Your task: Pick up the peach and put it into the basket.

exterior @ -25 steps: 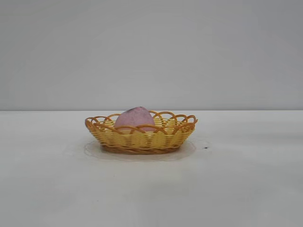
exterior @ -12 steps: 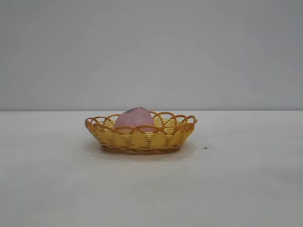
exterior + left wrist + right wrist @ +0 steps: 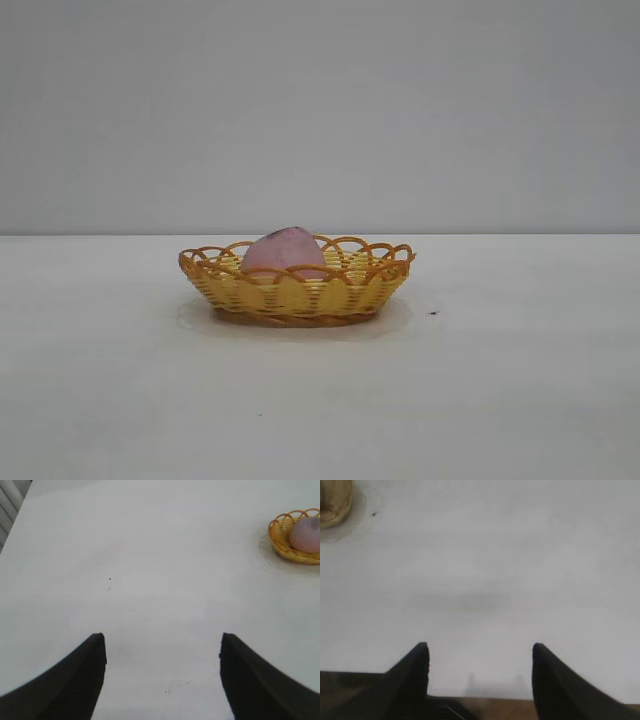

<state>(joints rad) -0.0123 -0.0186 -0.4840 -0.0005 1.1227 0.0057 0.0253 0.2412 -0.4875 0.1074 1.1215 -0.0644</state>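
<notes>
The pink-mauve peach [image 3: 285, 250] lies inside the yellow-tan wicker basket [image 3: 300, 295] on the white table, toward the basket's left side. Both also show far off in the left wrist view, the peach [image 3: 306, 534] in the basket [image 3: 280, 542]. A bit of the basket [image 3: 334, 502] shows in the right wrist view. My left gripper [image 3: 162, 642] is open and empty over bare table, well away from the basket. My right gripper [image 3: 480, 650] is open and empty near the table's edge. Neither arm shows in the exterior view.
The white table [image 3: 500, 400] spreads all round the basket. A small dark speck [image 3: 433, 313] lies on the table to the right of the basket. The table's brown edge [image 3: 520, 707] shows below the right gripper.
The basket with the peach stays where it was. No arm shows in the exterior view in any frame.
</notes>
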